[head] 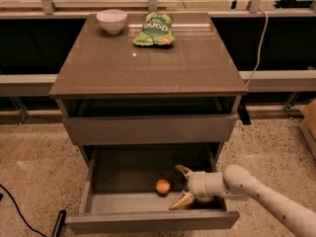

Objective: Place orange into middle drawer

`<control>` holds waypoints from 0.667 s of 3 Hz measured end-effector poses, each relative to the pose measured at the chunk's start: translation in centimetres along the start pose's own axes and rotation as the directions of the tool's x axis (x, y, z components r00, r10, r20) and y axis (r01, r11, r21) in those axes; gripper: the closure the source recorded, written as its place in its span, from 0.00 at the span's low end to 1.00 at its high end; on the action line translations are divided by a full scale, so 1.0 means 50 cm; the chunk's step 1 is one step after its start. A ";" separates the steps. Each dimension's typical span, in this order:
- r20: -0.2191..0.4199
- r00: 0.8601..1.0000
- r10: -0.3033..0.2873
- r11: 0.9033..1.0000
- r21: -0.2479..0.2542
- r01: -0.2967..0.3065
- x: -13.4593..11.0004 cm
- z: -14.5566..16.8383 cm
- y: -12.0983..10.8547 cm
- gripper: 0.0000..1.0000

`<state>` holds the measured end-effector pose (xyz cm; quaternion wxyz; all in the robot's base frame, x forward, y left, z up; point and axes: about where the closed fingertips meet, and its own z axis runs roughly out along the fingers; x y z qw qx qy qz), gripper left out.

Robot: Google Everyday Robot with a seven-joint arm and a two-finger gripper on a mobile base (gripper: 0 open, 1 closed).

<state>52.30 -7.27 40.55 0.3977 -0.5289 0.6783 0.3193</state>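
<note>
The orange (pixel 163 186) lies on the floor of the middle drawer (pixel 148 222), which is pulled far out from the cabinet. My gripper (pixel 181 186) is inside this drawer, just right of the orange. It is open, with one finger toward the back and one (pixel 181 201) toward the drawer front. The orange sits a little clear of the fingertips, not between them. My white arm (pixel 256 191) reaches in from the lower right over the drawer's right side.
The uppermost drawer (pixel 148 128) stands slightly open under the tabletop (pixel 148 63). A white bowl (pixel 111 20) and a green snack bag (pixel 154 29) sit at the back of the tabletop. A cable (pixel 19 214) lies on the speckled floor at left.
</note>
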 end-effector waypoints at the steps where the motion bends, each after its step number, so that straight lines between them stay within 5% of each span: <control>1: 0.022 1.000 0.012 1.000 0.016 -0.012 0.007 -0.052 0.008 0.00; 2: 0.022 1.000 0.012 1.000 0.016 -0.012 0.007 -0.052 0.008 0.00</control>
